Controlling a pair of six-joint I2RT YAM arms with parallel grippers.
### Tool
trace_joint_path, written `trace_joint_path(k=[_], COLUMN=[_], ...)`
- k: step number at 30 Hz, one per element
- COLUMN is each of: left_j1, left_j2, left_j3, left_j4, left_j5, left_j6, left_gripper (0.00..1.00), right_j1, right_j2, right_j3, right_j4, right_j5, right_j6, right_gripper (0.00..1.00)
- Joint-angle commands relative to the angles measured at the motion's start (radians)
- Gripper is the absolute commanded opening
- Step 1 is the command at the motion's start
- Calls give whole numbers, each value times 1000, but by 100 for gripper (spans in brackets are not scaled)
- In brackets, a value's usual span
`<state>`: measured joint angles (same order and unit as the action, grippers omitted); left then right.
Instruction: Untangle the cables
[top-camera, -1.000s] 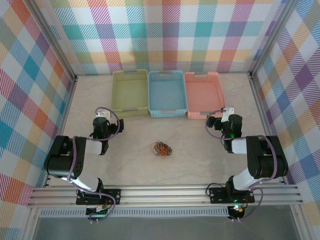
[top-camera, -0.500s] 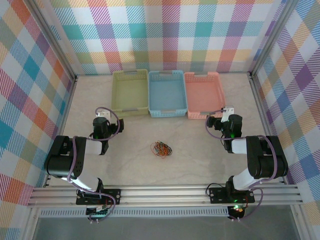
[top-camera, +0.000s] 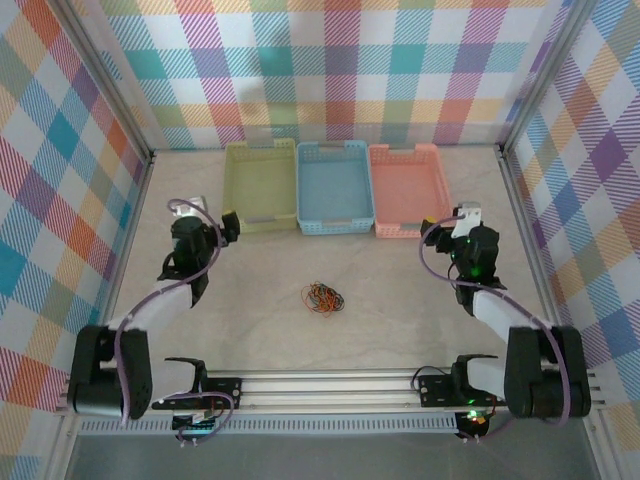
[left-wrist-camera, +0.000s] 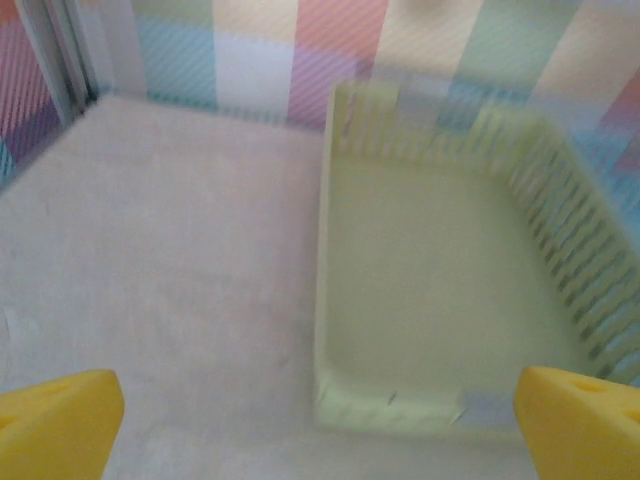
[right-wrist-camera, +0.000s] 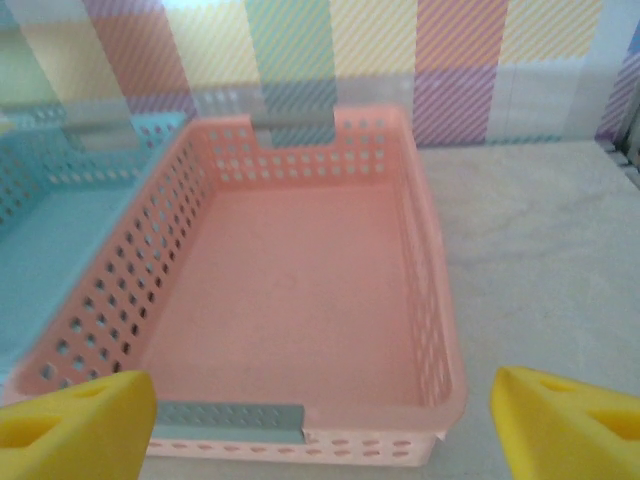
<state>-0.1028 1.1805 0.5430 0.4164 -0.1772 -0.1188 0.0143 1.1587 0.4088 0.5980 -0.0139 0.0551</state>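
Note:
The cables (top-camera: 322, 297) lie as a small clump of orange, red, green and black wires on the table's middle, between the two arms. My left gripper (top-camera: 227, 226) hovers to their upper left, by the near corner of the green basket (top-camera: 260, 185). In the left wrist view it (left-wrist-camera: 320, 430) is open, with nothing between its yellow fingertips (left-wrist-camera: 60, 420). My right gripper (top-camera: 438, 228) hangs to the cables' upper right, at the pink basket's (top-camera: 407, 188) near edge. Seen from the right wrist, it (right-wrist-camera: 322, 420) is open and holds nothing.
Three empty baskets stand in a row at the back: green (left-wrist-camera: 440, 280), blue (top-camera: 334, 187) and pink (right-wrist-camera: 300, 290). The blue basket (right-wrist-camera: 50, 230) adjoins the pink one. Plaid walls enclose the table on three sides. An aluminium rail (top-camera: 330, 385) runs along the near edge.
Both arms have unfolded from their low resting pose and lifted their grippers nearly straight up. The right jaws have narrowed slightly. The cables have not moved.

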Motion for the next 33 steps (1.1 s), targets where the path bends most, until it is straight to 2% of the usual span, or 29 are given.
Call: trace_joint_path(k=[1, 3, 6, 9, 11, 13, 15, 18, 22, 25, 28, 33], left_j1=[-6, -6, -5, -6, -6, -12, -25, -52, -106, -144, -159, -164], left_j2=[-80, -127, -155, -153, -157, -163, -175, -183, -177, -182, -182, -191], left_j3=[-9, 27, 112, 183, 201, 203, 184, 133, 114, 105, 91, 66], left_j4=[-109, -235, -402, -580, -641, -684, -720, -657, -662, -659, -659, -656], left_j5=[-26, -15, 142, 239, 317, 382, 411, 497, 494, 469, 440, 417], left_j6=[-194, -339, -367, -406, -411, -418, -441, -483, -475, -458, -444, -430], left_gripper=[100, 100, 100, 100, 100, 100, 100, 100, 99, 98, 98, 98], right_j1=[4, 5, 5, 9, 9, 23, 58, 151, 302, 415, 508, 629], right_j2=[-91, -151, -217, -227, -203, -176, -165, -159, -84, 8, 105, 251], right_j3=[64, 90, 121, 207, 277, 313, 322, 314, 309, 318, 336, 391], right_j4=[-183, -270, -375, -589, -755, -847, -908, -973, -998, -991, -973, -964], right_j5=[-28, -46, -161, -241, -320, -439, -495, -492, -488, -484, -448, -389], right_j6=[112, 177, 244, 359, 417, 445, 459, 453, 443, 448, 450, 422], right_gripper=[85, 84, 81, 72, 71, 69, 66, 64, 63, 57, 50, 49])
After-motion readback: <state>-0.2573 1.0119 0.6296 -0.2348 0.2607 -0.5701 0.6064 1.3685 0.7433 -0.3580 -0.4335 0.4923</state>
